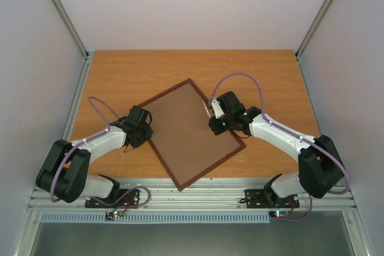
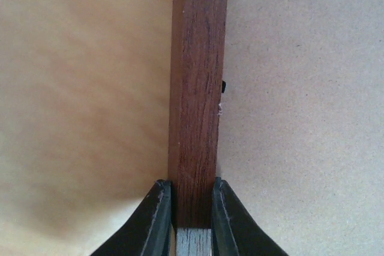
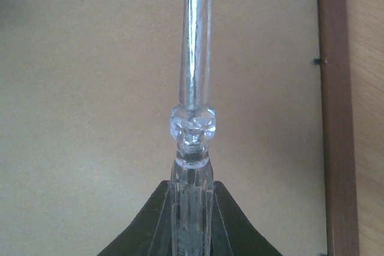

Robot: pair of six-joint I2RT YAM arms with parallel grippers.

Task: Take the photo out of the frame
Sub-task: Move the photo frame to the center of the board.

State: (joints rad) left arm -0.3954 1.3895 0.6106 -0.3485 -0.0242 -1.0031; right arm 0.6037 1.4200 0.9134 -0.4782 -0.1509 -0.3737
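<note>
The frame (image 1: 213,168) lies back side up and turned at an angle on the table, its brown hardboard back (image 1: 189,133) facing me. The photo is hidden under the back. My left gripper (image 1: 146,131) is shut on the frame's left rail; in the left wrist view the fingers (image 2: 157,214) clamp the reddish-brown rail (image 2: 198,88). My right gripper (image 1: 214,112) hovers over the back near the right rail, shut on a screwdriver with a clear handle (image 3: 193,130) and a metal shaft pointing forward over the hardboard (image 3: 90,88). The right rail (image 3: 336,118) runs beside it.
The orange wooden table (image 1: 120,76) shows around the frame. A small dark retaining tab (image 3: 316,61) sits at the inner edge of the right rail, another (image 2: 222,87) at the left rail. White walls enclose the back and sides. A metal rail runs along the near edge (image 1: 192,199).
</note>
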